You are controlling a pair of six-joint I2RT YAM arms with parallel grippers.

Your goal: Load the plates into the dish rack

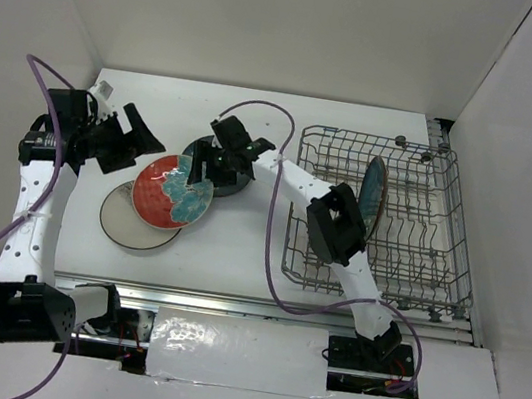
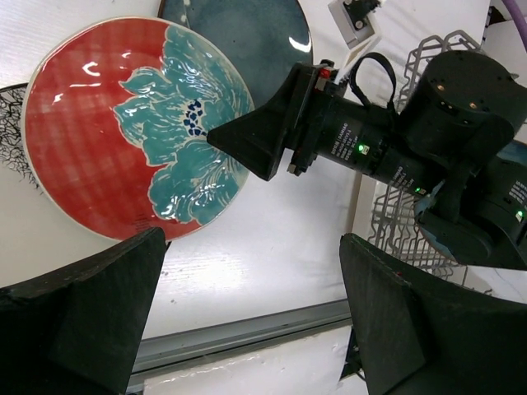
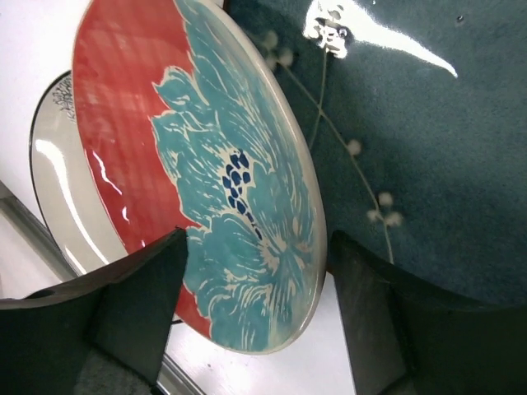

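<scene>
The red plate with the teal flower (image 1: 173, 191) lies partly on the cream plate (image 1: 131, 222) and overlaps the edge of a dark teal plate (image 1: 221, 174). My right gripper (image 1: 203, 163) is open, its jaws straddling the red plate's right rim (image 3: 280, 206) without closing on it; one finger is over the red face, the other over the dark teal plate (image 3: 428, 132). A second teal plate (image 1: 373, 194) stands upright in the dish rack (image 1: 440, 249). My left gripper (image 1: 136, 144) is open and empty, hovering left of the red plate (image 2: 123, 123).
The right arm reaches from the table's near edge past the rack's left side to the plates. A grey metal rail (image 2: 239, 333) runs along the table's front edge. White walls enclose the table at the back and on both sides.
</scene>
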